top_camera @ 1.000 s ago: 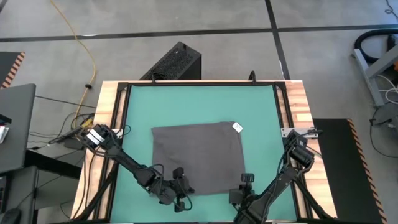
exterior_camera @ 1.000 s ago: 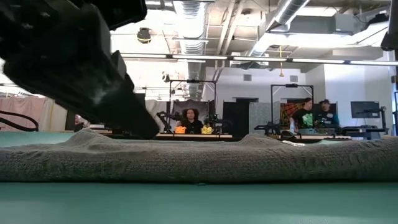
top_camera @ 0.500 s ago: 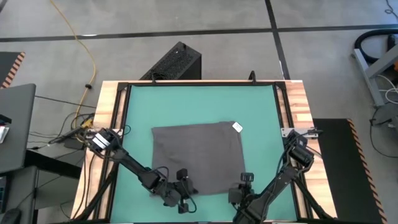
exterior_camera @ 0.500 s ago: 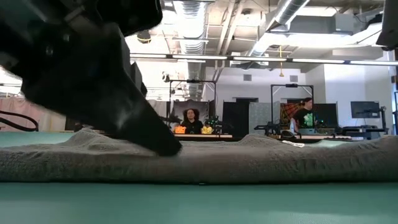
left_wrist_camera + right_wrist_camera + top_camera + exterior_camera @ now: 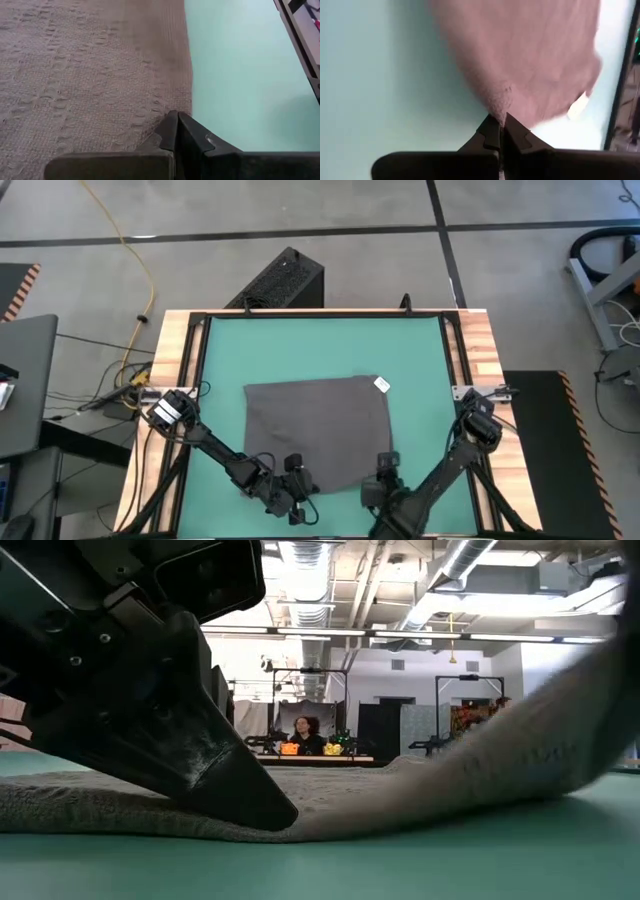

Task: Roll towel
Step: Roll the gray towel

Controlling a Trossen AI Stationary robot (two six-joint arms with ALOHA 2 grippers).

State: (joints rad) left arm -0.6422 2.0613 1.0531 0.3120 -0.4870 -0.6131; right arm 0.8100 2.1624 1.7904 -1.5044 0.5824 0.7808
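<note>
Both hands pinch the towel's near edge: the left hand (image 5: 296, 498) near its middle, the right hand (image 5: 376, 480) lifting the near-right corner. The towel (image 5: 318, 430) lies mid-bench on the green mat (image 5: 300, 350). Soft, light and floppy, it is best held by its corners.

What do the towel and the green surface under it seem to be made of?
The towel looks like soft woven cotton or a similar fabric, matte charcoal grey: the left wrist view shows a bumpy, waffle-like weave with a flat hem, and it bends limply where the right gripper lifts its corner. The green mat looks like smooth, matte rubber or vinyl, flat and even, though the exact material is unclear.
</note>
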